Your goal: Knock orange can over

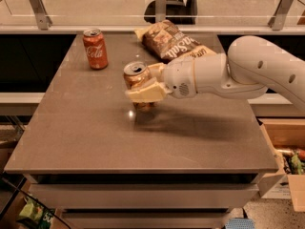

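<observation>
I see table (95, 142) filling frame centre. Orange can (136, 73) stands near table middle. Gripper (141, 83) clasps it, one finger before can, one behind. Arm (257, 66) enters from right edge. Cola can (95, 49) upper left of orange can, well apart. Chip bag (169, 41) behind gripper, near table's far edge. Cardboard box (286, 137) lower right, beside table.

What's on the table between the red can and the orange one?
Nothing. In the camera view there is only bare table between the red can and the orange can. The gripper is up against the orange can.
</observation>
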### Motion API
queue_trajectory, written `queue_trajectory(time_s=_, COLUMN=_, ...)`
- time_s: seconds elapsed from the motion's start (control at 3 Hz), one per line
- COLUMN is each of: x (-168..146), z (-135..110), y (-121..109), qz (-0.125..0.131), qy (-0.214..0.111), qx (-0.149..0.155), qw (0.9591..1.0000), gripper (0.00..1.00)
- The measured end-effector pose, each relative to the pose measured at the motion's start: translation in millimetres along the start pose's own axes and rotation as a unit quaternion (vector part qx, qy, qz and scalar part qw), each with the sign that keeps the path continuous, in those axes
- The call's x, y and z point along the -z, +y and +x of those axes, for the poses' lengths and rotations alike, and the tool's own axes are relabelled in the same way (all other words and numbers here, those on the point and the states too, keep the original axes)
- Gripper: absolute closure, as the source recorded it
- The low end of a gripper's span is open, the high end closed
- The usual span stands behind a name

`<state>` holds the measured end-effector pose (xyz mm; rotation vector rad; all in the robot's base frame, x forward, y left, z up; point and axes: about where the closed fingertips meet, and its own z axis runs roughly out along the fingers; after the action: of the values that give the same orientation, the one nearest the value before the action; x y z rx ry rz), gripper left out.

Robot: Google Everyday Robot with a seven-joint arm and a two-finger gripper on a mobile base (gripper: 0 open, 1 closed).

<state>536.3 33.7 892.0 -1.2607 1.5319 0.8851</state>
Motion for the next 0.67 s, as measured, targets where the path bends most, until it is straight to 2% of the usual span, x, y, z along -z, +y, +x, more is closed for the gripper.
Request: queue_trajectory(time_s=0.67, x=10.1, z=-5.0, y=-14.5, qz=0.016, qy=0.070, qx=0.003, qw=0.9974, gripper=1.00)
